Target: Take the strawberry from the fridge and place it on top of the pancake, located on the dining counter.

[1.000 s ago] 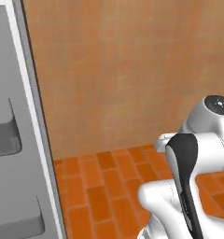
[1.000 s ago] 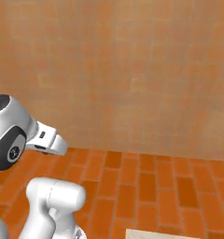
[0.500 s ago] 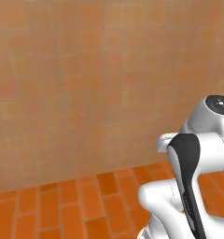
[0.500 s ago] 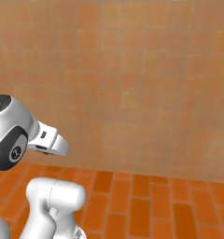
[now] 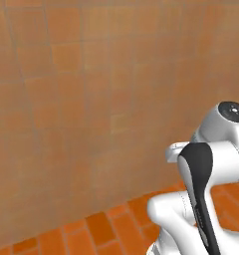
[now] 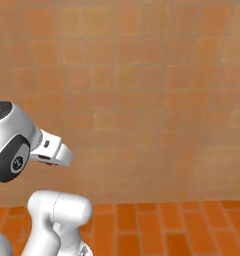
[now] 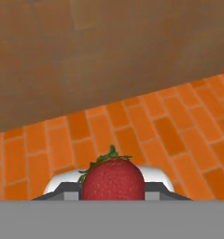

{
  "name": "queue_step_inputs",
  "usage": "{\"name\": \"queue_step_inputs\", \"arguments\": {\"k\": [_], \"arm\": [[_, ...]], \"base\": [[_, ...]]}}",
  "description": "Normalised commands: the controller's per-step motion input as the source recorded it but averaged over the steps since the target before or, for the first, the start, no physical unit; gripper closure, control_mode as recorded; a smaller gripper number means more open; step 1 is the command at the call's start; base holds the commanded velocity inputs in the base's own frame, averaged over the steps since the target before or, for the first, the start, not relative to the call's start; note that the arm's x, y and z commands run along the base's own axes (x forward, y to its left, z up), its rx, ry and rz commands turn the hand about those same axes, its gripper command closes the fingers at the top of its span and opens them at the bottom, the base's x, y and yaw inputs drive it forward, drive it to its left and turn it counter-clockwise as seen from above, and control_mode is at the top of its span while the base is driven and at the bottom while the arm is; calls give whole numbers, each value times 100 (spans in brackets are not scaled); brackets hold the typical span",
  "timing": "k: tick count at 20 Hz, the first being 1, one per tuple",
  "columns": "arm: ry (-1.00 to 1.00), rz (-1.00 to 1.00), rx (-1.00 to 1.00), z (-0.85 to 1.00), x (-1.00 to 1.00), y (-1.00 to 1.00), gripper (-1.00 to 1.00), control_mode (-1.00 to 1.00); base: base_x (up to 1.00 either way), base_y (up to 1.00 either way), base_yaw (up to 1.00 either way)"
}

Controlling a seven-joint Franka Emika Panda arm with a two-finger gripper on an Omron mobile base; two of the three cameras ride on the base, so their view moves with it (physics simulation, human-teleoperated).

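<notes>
The gripper [image 7: 113,195] is pinching the strawberry [image 7: 113,179], which sits squarely between the 2 jaws: in the hand view the red fruit rises at the bottom centre with its green leafy cap pointing up, and the grey jaw edges show pressed against it on its left and right sides. Beyond the jaws and below them lies an orange brick floor [image 7: 146,130], its rows running slantwise across the hand view, well apart from the fruit. Farther ahead of the jaws, the floor meets a brown-orange tiled wall [image 7: 109,51] that closes off the upper part of that view. From the right base view the white arm [image 6: 22,145] is folded low at the left, and a small red patch shows under the tip of its white hand, which juts toward the wall [image 6: 142,100]. The left base view has the arm [image 5: 211,169] at the lower right, with a dark strip running down its link, set against the same tiled wall [image 5: 91,99] and a band of brick floor [image 5: 101,229] below.
</notes>
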Motion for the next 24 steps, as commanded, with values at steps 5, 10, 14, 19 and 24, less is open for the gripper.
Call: {"name": "queue_step_inputs", "arguments": {"k": [5,10,14,19,24], "arm": [[0,0,0,0,0,0,100,100],[0,0,0,0,0,0,100,100],[0,0,0,0,0,0,100,100],[0,0,0,0,0,0,100,100],[0,0,0,0,0,0,100,100]], "base": [[40,-17,-76],[28,-15,-81],[38,-13,-77],[41,-5,-77],[48,-1,-75]]}}
